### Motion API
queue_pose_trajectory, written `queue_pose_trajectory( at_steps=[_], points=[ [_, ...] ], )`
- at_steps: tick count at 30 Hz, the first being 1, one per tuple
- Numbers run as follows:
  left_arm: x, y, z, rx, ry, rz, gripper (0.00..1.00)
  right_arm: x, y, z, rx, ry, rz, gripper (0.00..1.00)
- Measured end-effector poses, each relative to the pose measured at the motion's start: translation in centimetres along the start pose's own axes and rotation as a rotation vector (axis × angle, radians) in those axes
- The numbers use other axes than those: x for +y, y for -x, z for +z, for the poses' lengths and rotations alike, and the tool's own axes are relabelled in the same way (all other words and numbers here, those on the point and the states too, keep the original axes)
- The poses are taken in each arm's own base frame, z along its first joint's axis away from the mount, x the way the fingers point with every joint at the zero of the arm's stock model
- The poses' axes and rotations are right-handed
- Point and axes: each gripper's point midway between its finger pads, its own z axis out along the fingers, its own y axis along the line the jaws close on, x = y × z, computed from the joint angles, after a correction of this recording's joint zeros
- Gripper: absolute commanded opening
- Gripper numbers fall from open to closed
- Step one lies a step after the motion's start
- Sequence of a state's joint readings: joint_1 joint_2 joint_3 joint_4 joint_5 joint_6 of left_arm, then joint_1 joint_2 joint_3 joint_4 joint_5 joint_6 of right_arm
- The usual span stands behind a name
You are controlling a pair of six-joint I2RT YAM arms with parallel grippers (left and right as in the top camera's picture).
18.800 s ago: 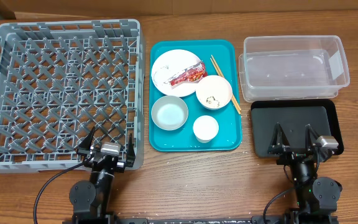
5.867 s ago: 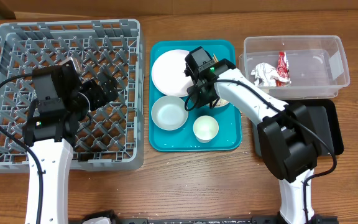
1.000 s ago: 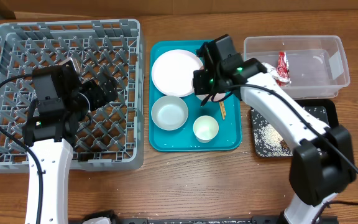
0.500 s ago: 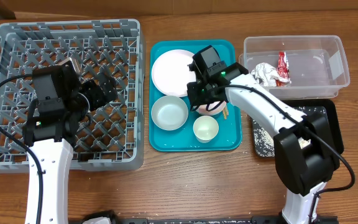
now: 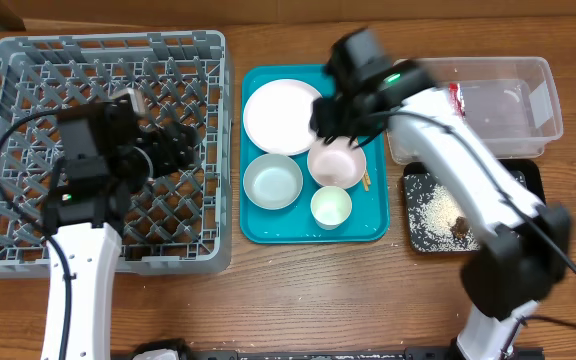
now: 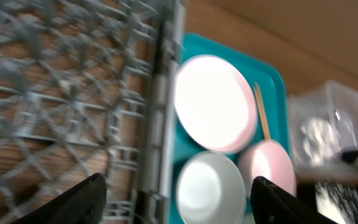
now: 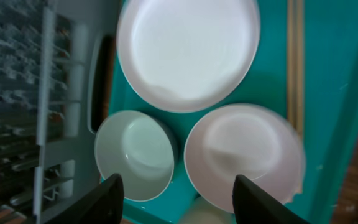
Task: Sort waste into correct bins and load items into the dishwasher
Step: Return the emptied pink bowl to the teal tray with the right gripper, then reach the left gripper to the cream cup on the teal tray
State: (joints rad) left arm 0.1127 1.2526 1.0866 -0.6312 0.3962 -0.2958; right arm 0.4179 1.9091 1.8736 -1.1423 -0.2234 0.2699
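Right gripper [image 7: 178,182]: jaws spread wide, nothing in them, hanging over the teal tray [image 7: 331,124]. Nearest is the pinkish bowl [image 7: 244,155], upright, looks empty, just off the fingers at 1 o'clock in the wrist view. Pale bowl [image 7: 135,155] sits at 11 o'clock, right beside the first; can't tell if the rims touch. Cup [image 5: 330,207] is near the fingers at 6 o'clock, only a sliver shows in the wrist view. Plate [image 7: 188,50] is further out at 12, and the chopsticks [image 7: 294,62] run along the tray's edge at 1. Left gripper [image 6: 178,180] is also wide open and empty, over the rack [image 5: 98,60] near its wall, with the dishes at its 12 to 1 o'clock. Farthest out, overhead: rice [image 5: 428,212] and brown lump [image 5: 460,224] lie in the black tray [image 5: 528,180], wrapper [image 5: 455,97] in the clear tub [image 5: 513,125]. My read: waste sorting is about done, loading not begun, no dishes in the rack. Next move: drop onto a bowl rim, pinch the wall, lift clear, carry toward 9 o'clock into the rack. Arm is blurred overhead, so I can't judge height.
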Motion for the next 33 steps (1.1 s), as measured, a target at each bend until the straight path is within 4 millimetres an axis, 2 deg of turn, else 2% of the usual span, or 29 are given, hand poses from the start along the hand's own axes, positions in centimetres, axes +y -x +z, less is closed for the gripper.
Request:
queue_pose_trajectory(
  at_steps=[1, 3, 5, 7, 9, 12, 18, 22, 24, 27, 33],
  points=[
    [-1.0, -0.8, 0.3, 0.029, -0.019, 0.022, 0.77, -0.3, 1.1, -2.8, -0.052, 0.007, 0.014, 0.62],
    [-2.5, -2.2, 0.7, 0.076, -0.043, 0.059, 0.77, -1.1, 2.4, -7.0, -0.135, 0.010, 0.038, 0.63],
    [-4.4, -3.9, 1.2, 0.122, -0.063, 0.111, 0.75, -2.4, 2.6, -10.2, -0.186, 0.000, 0.068, 0.63],
    [-6.1, -5.4, 1.6, 0.157, -0.071, 0.162, 0.67, -3.5, 2.1, -12.0, -0.197, -0.015, 0.099, 0.64],
    [-7.6, -6.9, 2.1, 0.205, -0.073, 0.212, 0.63, -4.2, 1.6, -12.2, -0.179, -0.028, 0.118, 0.64],
    [-9.2, -8.1, 2.3, 0.299, -0.048, 0.249, 0.66, -4.7, 1.2, -11.1, -0.138, -0.040, 0.131, 0.65],
    [-10.6, -6.7, 2.9, 0.499, 0.107, 0.290, 0.76, -5.1, 0.9, -10.2, -0.108, -0.050, 0.141, 0.68],
    [-11.6, -7.1, 5.1, 0.587, 0.164, 0.336, 0.82, -5.3, 0.9, -10.2, -0.110, -0.061, 0.138, 0.73],
    [-12.3, -8.2, 6.3, 0.624, 0.163, 0.360, 0.75, -5.5, 0.7, -10.2, -0.106, -0.075, 0.140, 0.74],
    [-13.3, -11.0, 7.8, 0.694, 0.169, 0.393, 0.61, -5.8, 0.6, -10.2, -0.103, -0.092, 0.143, 0.74],
    [-14.1, -15.3, 9.6, 0.800, 0.204, 0.420, 0.53, -6.1, 0.0, -10.2, -0.082, -0.109, 0.150, 0.75]
  ],
)
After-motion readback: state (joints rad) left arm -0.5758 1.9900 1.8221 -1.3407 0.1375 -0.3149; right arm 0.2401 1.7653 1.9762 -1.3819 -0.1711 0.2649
